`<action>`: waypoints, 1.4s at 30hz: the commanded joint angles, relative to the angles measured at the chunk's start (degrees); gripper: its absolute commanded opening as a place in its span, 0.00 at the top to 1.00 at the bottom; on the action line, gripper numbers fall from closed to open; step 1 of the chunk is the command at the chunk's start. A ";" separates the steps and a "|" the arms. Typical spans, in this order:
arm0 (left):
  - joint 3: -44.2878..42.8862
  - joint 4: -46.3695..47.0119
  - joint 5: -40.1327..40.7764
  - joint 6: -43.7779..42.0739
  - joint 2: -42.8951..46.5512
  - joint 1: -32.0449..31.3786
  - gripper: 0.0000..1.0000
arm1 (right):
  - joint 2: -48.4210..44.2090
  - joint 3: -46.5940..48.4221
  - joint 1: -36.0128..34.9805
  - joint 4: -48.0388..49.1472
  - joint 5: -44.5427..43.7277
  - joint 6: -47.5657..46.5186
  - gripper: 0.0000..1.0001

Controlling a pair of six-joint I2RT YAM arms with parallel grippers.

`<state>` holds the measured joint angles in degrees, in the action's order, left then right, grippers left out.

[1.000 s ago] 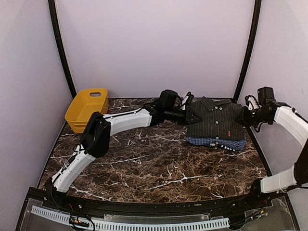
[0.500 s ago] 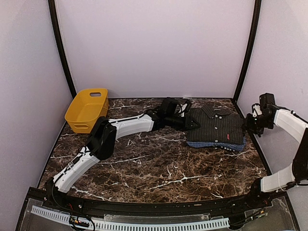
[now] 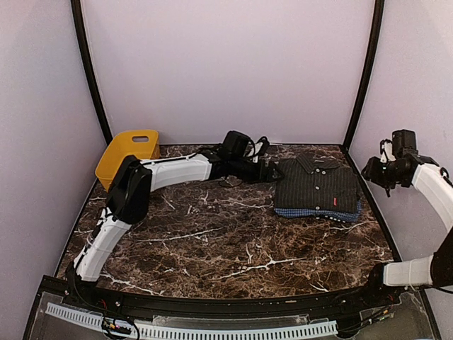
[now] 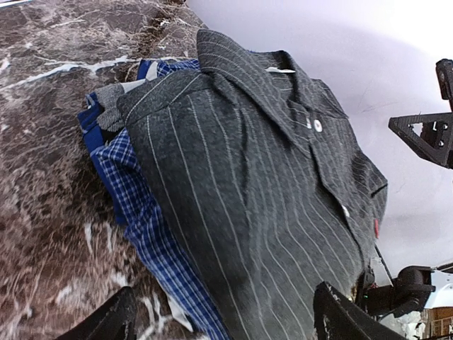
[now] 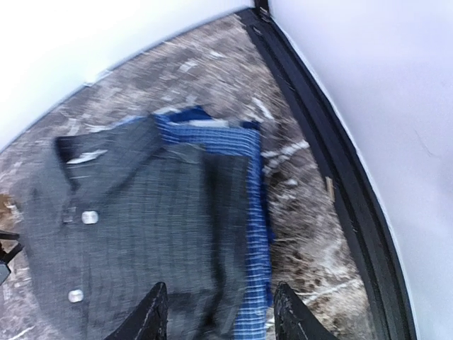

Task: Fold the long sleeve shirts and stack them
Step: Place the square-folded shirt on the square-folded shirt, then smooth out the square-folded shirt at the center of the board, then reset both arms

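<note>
Left tool (image 3: 271, 172) jaws wide open, nothing gripped. It sits just beside the left edge of the shirt stack; can't tell if a tip touches the cloth. Left wrist view: both fingers (image 4: 113, 322) spread far apart at the bottom corners of the frame, with the stack filling the space past them.

Right tool (image 3: 373, 174) open too, jaws partly apart, empty. It is off the right edge of the stack and raised above the desk (image 3: 233, 241), not touching the shirts. Right wrist view: fingers (image 5: 152, 315) apart, looking down on the stack, picture motion-blurred.

Black pinstriped shirt (image 3: 316, 185) is folded, collar toward the back wall, lying flat on top of the blue checked shirt (image 3: 315, 211). Only the blue shirt's near edge shows from above. The wrist views also show blue along the stack's left side (image 4: 134, 191) and its right side (image 5: 251, 184), under the black shirt (image 4: 269, 198) (image 5: 141, 227). Small red tag (image 3: 335, 200) near the black shirt's front edge. White buttons (image 4: 318, 125) show below the collar.

Stack rests on the far right part of the marbled brown desk. Yellow plastic basket (image 3: 124, 152) at the far left corner, well apart from the stack, partly hidden by the left arm.
</note>
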<state>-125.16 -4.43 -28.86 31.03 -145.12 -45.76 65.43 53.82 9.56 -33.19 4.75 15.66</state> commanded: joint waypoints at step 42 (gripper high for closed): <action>77.12 -6.14 53.70 -14.86 94.47 9.46 0.01 | -9.22 4.36 -8.92 7.57 12.46 -4.31 0.01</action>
<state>-52.27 -17.26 26.85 19.09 -56.51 -38.52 59.07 56.47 1.17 -28.18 14.83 13.52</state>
